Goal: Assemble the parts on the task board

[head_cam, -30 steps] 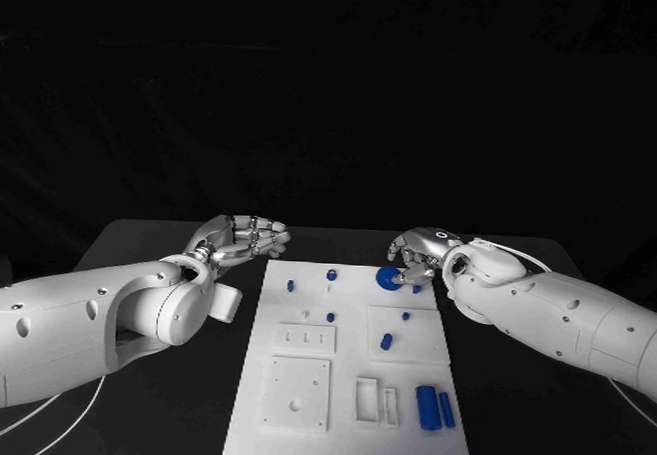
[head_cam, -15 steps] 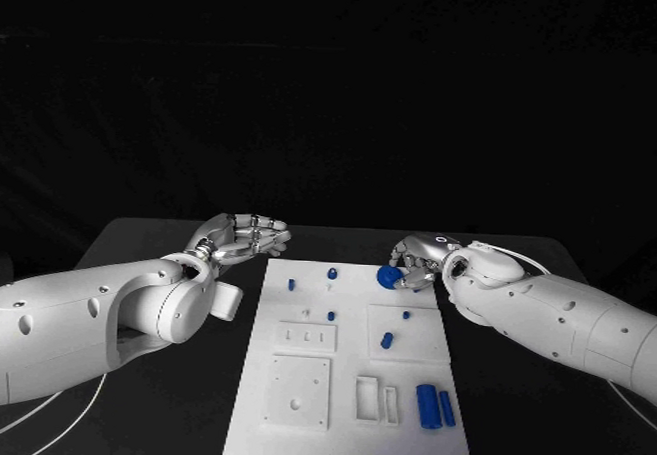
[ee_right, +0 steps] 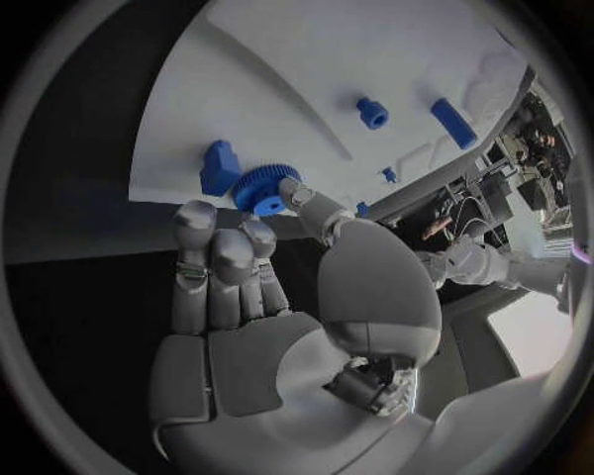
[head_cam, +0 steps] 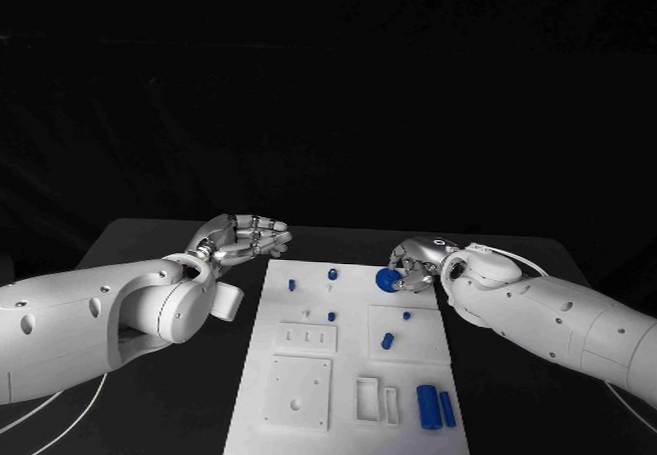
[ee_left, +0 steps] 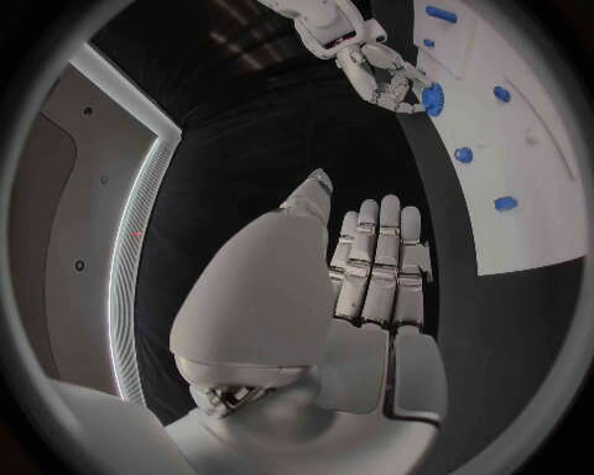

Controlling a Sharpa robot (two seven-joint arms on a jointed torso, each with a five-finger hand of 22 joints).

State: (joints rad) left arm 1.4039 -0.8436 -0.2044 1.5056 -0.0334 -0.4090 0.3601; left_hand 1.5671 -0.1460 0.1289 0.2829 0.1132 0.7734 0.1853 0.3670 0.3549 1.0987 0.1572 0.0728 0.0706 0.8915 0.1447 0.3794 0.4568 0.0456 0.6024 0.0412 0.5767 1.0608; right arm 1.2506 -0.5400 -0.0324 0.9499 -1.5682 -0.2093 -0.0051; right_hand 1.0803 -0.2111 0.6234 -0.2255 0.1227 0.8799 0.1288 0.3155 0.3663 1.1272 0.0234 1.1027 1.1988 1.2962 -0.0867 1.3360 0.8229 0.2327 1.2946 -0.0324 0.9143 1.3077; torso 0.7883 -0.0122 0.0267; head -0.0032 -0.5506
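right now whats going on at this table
A two-armed robot is working on a white task board that lies in the middle of a black table. Its right hand is at the board's far right corner, fingers on a blue gear there. The left hand hovers beside the board's far left corner, holding nothing. Other small blue parts are spread over the board, including two blue bars side by side near its near right corner.

You will find no text, label, brand, number or sign that can be read here. The task board (head_cam: pixel 350 363) carries only plain white surfaces and blue parts (head_cam: pixel 435 405) without any marking, and the white arms beside the task board also show no readable writing.
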